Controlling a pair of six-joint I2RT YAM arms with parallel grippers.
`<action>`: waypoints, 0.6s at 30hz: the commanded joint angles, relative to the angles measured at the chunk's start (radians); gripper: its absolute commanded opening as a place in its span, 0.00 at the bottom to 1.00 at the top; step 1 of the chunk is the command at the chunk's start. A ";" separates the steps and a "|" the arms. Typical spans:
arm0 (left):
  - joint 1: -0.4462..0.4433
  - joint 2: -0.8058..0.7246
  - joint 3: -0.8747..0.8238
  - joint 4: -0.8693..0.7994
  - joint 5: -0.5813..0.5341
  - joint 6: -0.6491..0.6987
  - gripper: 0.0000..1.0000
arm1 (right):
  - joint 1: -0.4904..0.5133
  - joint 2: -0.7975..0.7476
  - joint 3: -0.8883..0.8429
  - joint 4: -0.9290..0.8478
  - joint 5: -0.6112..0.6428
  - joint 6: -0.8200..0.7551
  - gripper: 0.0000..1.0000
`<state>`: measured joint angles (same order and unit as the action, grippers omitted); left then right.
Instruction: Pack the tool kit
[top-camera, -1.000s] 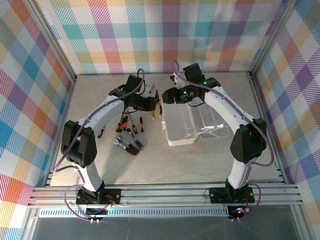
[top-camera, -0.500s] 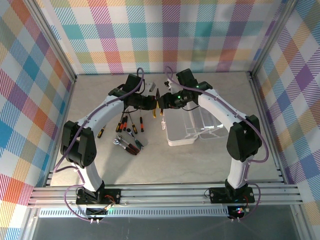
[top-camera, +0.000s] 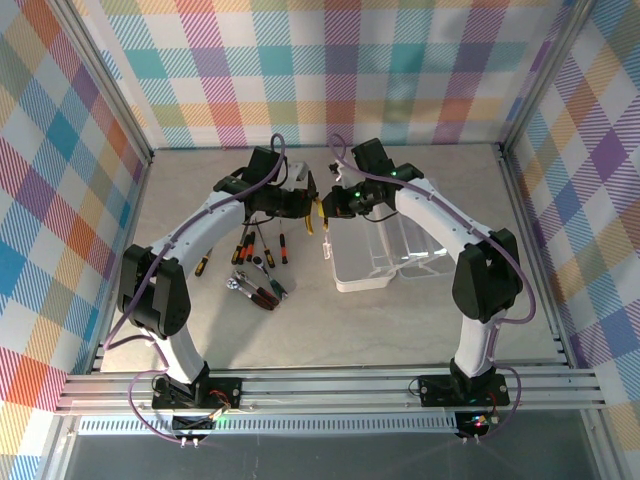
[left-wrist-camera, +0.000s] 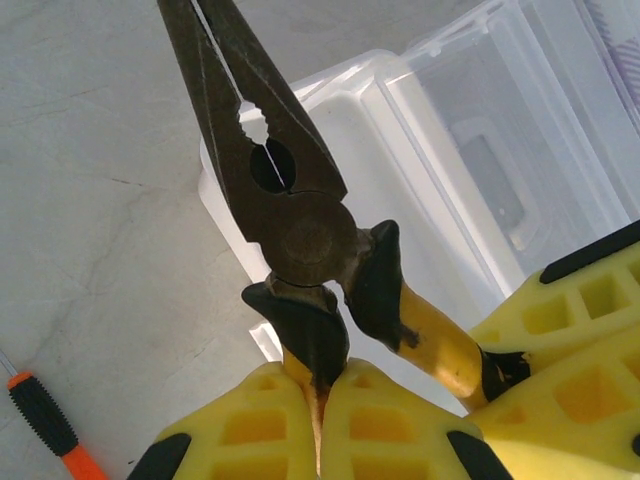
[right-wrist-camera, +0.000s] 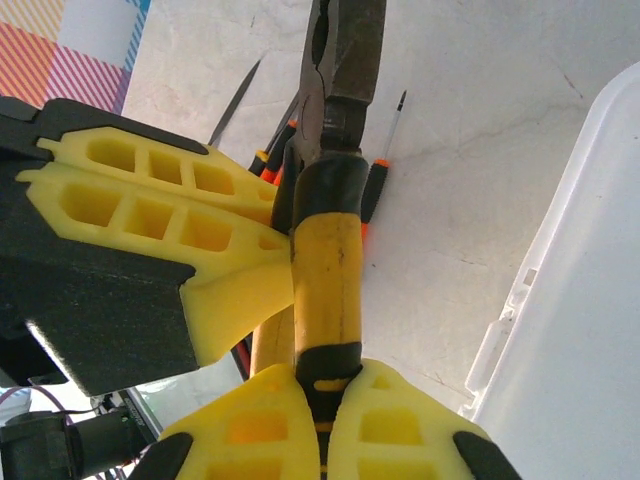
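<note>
Evidently a handover: the right gripper (right-wrist-camera: 320, 425) is clenched on one yellow handle of the pliers (right-wrist-camera: 326, 255), and the left gripper (left-wrist-camera: 318, 405) is clamped on the other handle. Both arms hold the same tool in the air, just left of the case (top-camera: 365, 255) and above the table (top-camera: 400, 320). The step in hand looks like passing the pliers from the left arm to the right for packing. Next, I judge, the left must let go before the right carries the tool over the case and lowers it in. Pulling while both grip could spread the handles at the pivot.

The fingers (left-wrist-camera: 400, 440) are yellow, moulded with square pockets. The pliers have long, tapering jaws of dull dark steel, a round pivot, and smooth yellow handle sleeves with black collars. The case is translucent whitish plastic, rectangular and round-cornered, apparently lying open. Screwdrivers (top-camera: 262, 245), slim with red-and-black handles, lie on the pale, stone-look table to the left.
</note>
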<state>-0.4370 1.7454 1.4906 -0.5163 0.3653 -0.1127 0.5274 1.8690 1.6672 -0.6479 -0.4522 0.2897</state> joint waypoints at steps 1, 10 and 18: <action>0.007 -0.050 -0.023 0.048 0.000 -0.015 0.01 | -0.019 -0.052 0.036 -0.053 0.018 -0.054 0.00; 0.106 -0.171 -0.143 0.027 -0.101 -0.066 0.85 | -0.097 -0.128 -0.004 -0.182 0.076 -0.157 0.00; 0.192 -0.182 -0.210 -0.129 -0.295 -0.087 1.00 | -0.098 -0.146 -0.042 -0.344 0.262 -0.270 0.00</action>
<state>-0.2501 1.5608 1.3079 -0.5533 0.1627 -0.1905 0.4202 1.7443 1.6455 -0.9195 -0.2516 0.0864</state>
